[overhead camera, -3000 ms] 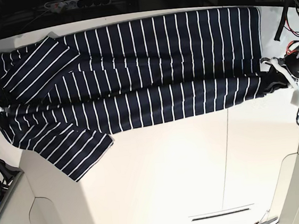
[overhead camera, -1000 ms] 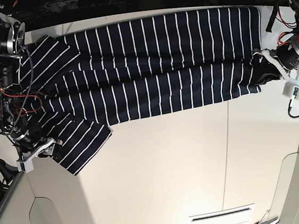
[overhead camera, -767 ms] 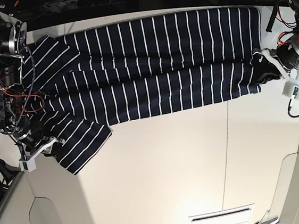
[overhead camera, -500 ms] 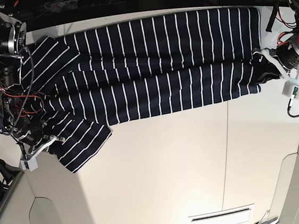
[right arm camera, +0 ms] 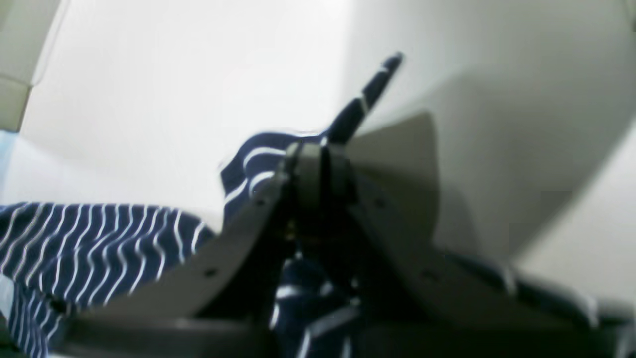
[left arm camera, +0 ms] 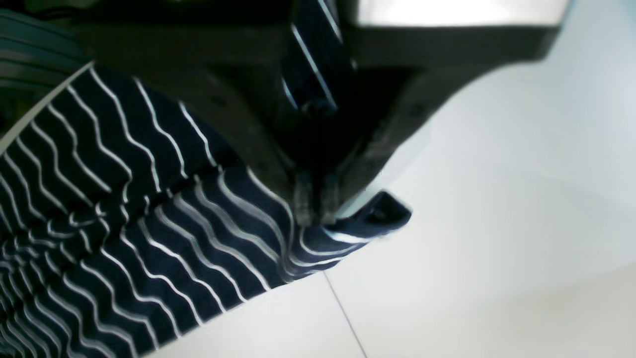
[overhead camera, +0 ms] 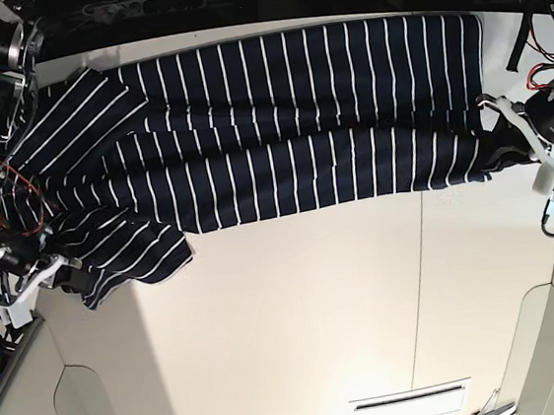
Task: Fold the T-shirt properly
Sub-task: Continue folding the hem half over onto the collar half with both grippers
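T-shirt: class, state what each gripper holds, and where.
Both pinch the T-shirt: left gripper its hem corner, right gripper a sleeve edge.

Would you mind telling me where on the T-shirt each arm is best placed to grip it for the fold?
The T-shirt lies spread lengthwise, so its two near corners suit best, approached from each short end. The left gripper is shut on the hem corner; the right gripper is shut on the sleeve corner. Both pinch bunched cloth held up above the table, likely letting the near edge lift evenly.
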You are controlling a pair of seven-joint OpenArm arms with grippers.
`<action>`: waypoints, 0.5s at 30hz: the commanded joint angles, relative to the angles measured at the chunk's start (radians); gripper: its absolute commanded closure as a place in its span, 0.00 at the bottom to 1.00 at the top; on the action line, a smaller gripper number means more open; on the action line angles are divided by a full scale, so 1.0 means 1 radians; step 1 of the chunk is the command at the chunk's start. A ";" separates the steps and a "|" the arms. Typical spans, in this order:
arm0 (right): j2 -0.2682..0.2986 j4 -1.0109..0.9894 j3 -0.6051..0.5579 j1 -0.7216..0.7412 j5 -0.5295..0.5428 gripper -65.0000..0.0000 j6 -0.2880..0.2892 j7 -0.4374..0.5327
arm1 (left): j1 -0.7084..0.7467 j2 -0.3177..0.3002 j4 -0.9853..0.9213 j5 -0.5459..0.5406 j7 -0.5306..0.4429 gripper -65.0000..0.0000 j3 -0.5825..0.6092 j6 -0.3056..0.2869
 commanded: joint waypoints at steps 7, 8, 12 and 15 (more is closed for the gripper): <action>0.019 0.177 0.162 -0.144 0.188 1.00 0.012 -0.067 | 0.014 -0.020 0.022 -0.254 0.177 1.00 -0.124 -0.008; 0.019 0.190 0.179 -0.165 0.203 1.00 0.019 -0.071 | 0.021 -0.020 0.022 -0.272 0.188 1.00 -0.136 -0.008; 0.019 0.233 0.237 -0.236 0.259 1.00 0.027 -0.097 | 0.055 -0.020 0.022 -0.299 0.202 1.00 -0.164 -0.008; 0.019 0.274 0.264 -0.288 0.277 1.00 0.027 -0.104 | 0.091 -0.020 0.022 -0.298 0.203 1.00 -0.167 -0.008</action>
